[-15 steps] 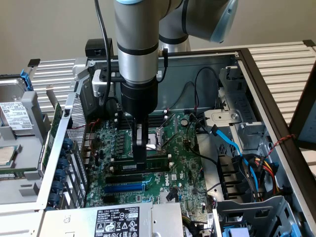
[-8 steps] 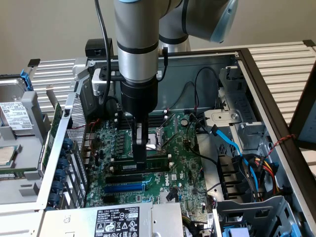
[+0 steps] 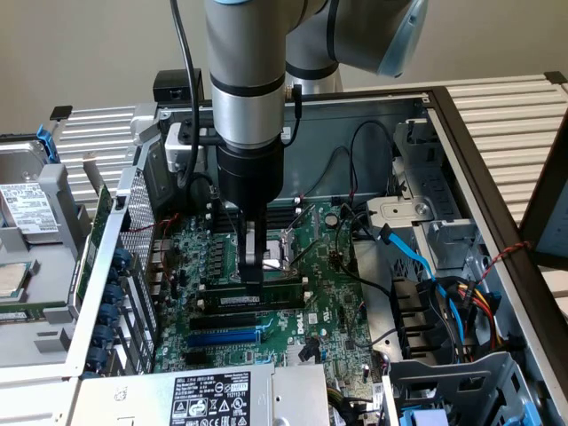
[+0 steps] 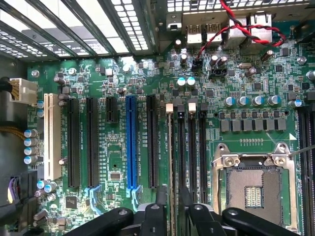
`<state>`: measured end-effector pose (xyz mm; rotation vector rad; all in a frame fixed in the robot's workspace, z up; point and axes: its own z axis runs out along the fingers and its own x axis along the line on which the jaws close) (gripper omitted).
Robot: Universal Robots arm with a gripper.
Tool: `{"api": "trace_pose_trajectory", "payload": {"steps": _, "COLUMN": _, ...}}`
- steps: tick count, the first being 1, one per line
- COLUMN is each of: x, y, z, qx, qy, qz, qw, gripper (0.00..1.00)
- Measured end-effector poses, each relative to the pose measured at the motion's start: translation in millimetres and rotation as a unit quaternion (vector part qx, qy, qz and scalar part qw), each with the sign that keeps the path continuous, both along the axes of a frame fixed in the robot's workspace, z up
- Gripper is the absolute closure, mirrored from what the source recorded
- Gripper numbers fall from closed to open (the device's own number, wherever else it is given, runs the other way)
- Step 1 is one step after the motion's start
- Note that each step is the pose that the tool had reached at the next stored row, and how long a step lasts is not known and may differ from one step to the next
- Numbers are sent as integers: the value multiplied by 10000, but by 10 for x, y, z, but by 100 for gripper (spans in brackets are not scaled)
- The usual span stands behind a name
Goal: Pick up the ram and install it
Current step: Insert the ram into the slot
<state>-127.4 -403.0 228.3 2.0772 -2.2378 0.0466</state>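
The ram (image 3: 277, 299), a thin green stick with black chips and a white label, stands on edge along one of the black slots of the green motherboard (image 3: 327, 293). My gripper (image 3: 253, 277) points straight down onto the stick, near the middle of its length. In the wrist view the ram (image 4: 171, 147) shows edge-on as a thin line between black slots. My gripper (image 4: 173, 200) straddles it with a black finger on each side. A small gap shows at each side, so the jaws stand open around it.
Metal case walls ring the motherboard. A CPU socket (image 4: 253, 189) lies beside the memory slots, with a blue slot (image 4: 130, 142) and black expansion slots on the other side. Blue and black cables (image 3: 413, 253) and a drive cage (image 3: 444, 222) crowd the exterior view's right. A power supply (image 3: 209, 395) sits in front.
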Motion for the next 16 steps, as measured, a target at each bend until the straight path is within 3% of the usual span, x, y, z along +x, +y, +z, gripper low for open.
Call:
{"api": "trace_pose_trajectory", "payload": {"steps": 6, "x": 1, "y": 1, "z": 29, "qx": -34, "qy": 5, "qz": 0, "qw": 10000, "gripper": 76}}
{"api": "trace_pose_trajectory", "payload": {"steps": 9, "x": 0, "y": 1, "z": 29, "qx": -36, "qy": 5, "qz": 0, "qw": 10000, "gripper": 76}}
{"api": "trace_pose_trajectory", "payload": {"steps": 12, "x": 0, "y": 0, "z": 30, "qx": -42, "qy": 9, "qz": 0, "qw": 10000, "gripper": 85}}
{"api": "trace_pose_trajectory", "payload": {"steps": 16, "x": 0, "y": 0, "z": 44, "qx": -75, "qy": 59, "qz": 0, "qw": 10000, "gripper": 89}}
